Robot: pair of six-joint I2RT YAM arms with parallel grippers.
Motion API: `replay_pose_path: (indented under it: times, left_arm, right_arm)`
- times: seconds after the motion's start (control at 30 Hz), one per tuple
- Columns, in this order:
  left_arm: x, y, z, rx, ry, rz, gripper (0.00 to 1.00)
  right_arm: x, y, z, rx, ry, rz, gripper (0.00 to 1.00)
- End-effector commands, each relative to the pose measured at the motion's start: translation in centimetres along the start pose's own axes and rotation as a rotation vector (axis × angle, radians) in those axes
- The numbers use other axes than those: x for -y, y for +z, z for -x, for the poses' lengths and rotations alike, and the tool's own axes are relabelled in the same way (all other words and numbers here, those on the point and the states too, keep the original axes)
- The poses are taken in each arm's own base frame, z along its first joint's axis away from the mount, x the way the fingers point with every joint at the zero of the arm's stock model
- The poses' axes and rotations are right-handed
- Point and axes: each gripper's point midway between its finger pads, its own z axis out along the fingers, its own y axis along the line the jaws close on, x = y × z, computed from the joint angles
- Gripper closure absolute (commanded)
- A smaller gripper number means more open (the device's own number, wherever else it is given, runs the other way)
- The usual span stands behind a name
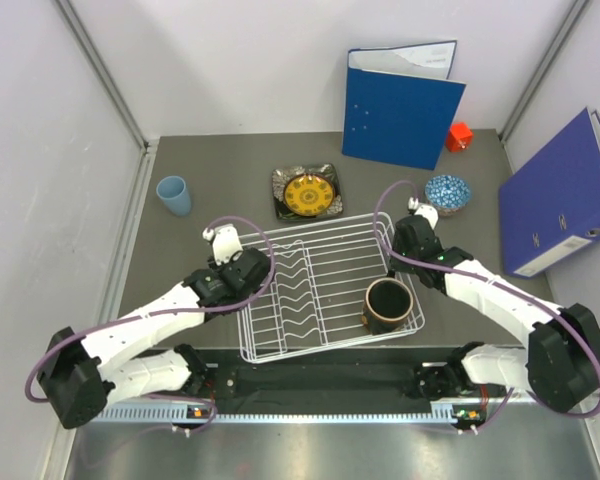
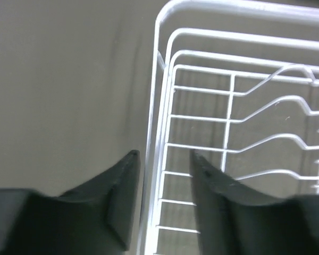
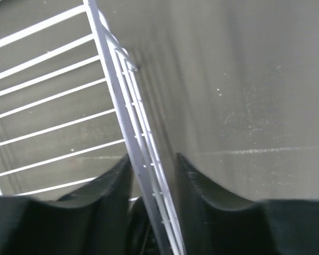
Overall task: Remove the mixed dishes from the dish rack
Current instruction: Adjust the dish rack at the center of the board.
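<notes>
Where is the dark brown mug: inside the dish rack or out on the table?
Inside. The mug stands within the dish rack's wires, at its near right corner.

1. A matte dark grey surface (image 1: 230, 165) lies under even, soft light.
2. Plain white walls (image 1: 40, 150) enclose three sides, met by slanting metal posts (image 1: 100, 70).
3. A blue binder (image 1: 402, 115) stands at the back wall, a small red block (image 1: 460, 135) just beside it; a second binder (image 1: 558, 200) leans at the right.

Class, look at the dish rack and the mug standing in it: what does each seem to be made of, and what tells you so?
The dish rack looks like white-coated metal wire: thin, evenly bent rods, slight sheen. The mug is probably glazed ceramic: thick wall, dark smooth-looking surface.
</notes>
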Motion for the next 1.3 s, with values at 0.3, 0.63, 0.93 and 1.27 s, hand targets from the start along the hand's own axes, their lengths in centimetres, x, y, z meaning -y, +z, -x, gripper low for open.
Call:
replay_pose_path:
  times: [0.3, 0.63, 0.93, 1.27]
  left_arm:
    - [2.4, 0.5, 2.6, 0.048, 0.028, -0.016, 1.0]
    - [4.0, 1.8, 8.1, 0.06, 0.032, -0.063, 1.0]
    - [1.9, 7.0, 6.7, -0.037, 0.018, 0.013, 1.0]
    - [2.3, 9.6, 6.6, -0.085, 0.014, 0.032, 0.82]
  right_arm:
    - [-2.1, 0.2, -0.1, -0.006, 0.023, 0.086, 1.0]
    - [-5.1, -1.2, 2.3, 0.006, 0.03, 0.182, 1.0]
    - [-7.1, 0.3, 0.6, -0.05, 0.008, 0.212, 1.0]
    - [-8.6, 1.6, 0.6, -0.063, -0.013, 0.224, 1.0]
